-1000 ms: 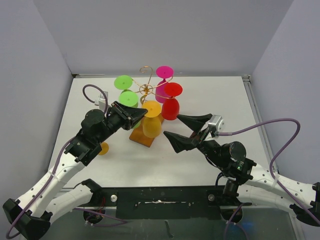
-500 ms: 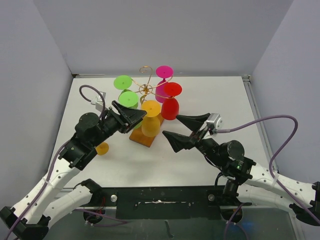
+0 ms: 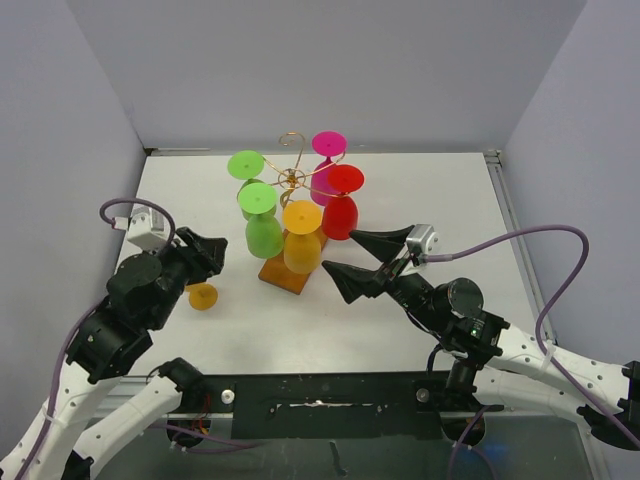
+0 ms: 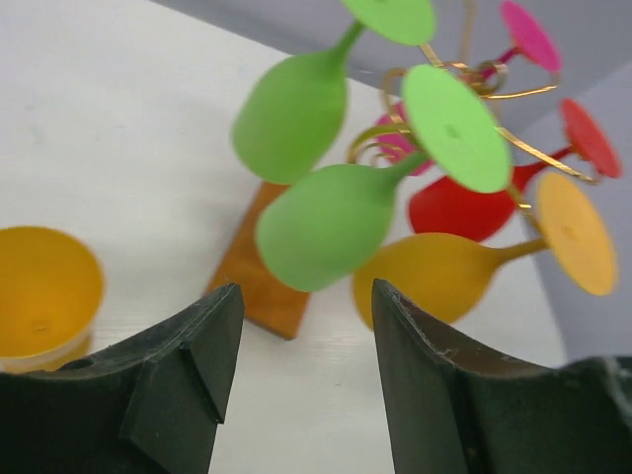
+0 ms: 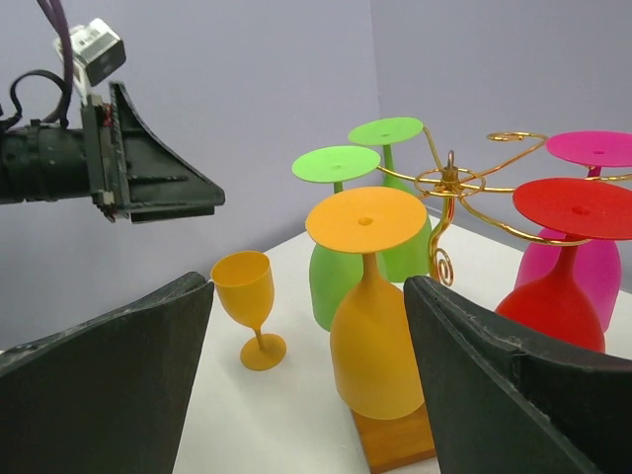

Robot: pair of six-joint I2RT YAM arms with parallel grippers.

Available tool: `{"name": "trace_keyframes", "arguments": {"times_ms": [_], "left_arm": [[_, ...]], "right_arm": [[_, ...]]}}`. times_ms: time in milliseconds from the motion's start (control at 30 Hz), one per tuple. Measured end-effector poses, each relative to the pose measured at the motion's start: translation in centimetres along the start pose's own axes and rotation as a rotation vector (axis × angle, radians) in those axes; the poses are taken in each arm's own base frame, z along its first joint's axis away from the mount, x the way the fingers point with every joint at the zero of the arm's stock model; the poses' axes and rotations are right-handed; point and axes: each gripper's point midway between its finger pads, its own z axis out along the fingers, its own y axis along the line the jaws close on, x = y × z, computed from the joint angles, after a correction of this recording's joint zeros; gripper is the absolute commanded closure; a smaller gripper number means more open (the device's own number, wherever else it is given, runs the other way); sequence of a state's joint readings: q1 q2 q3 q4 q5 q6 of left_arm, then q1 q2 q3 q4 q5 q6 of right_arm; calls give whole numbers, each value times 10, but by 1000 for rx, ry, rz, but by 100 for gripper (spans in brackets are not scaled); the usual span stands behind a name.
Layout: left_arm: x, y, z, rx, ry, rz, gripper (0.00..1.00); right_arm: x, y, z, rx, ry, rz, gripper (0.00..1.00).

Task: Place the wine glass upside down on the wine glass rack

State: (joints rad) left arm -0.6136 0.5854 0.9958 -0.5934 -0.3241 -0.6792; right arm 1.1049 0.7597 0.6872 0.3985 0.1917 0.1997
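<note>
So the rack (image 5: pixel 450 182) is thin gold wire, shiny metal, on a brown wooden base (image 4: pixel 249 276) (smooth, kinda satin). The loose orange glass (image 5: pixel 247 293) and the hanging green glasses (image 4: pixel 331 222) look like matt coloured plastic. Table (image 3: pixel 420 200) is smooth matt white.

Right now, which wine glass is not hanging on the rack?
The orange glass standing upright on the table left of the rack; the others hang upside down.

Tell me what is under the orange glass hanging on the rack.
The rack's brown wooden base lies under the hanging orange glass. The bowl covers much of the base, so whether its rim touches the wood cannot be told.
</note>
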Motion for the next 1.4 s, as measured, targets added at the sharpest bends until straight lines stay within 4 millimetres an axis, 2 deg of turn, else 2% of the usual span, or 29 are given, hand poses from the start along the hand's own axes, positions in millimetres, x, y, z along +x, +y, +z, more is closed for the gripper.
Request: {"name": "trace_keyframes", "arguments": {"times_ms": [100,300,367,433,600,667,933,1400], "left_arm": [[8,39,7,-189,9,100,49],[35,82,29,-410,112,239,52],[43,96,35,-459,143,255,53],[49,120,39,-534,179,252,53],[55,168,39,-648,234,169,54],[58,176,41,-652,254,137,57],[75,178,59,-583,342,90,65],[77,181,65,-569,352,92,94]], "right_arm": [[0,-1,0,7,-1,0,20],[0,-3,0,19,-2,0,20],[-1,-4,0,21,-2,0,20],[0,-4,0,24,-2,0,20],[1,-5,-1,26,0,-1,20],[2,-5,-1,26,2,-1,20],[3,-5,-2,26,3,-1,20],[0,-5,-3,26,-5,10,20]]}}
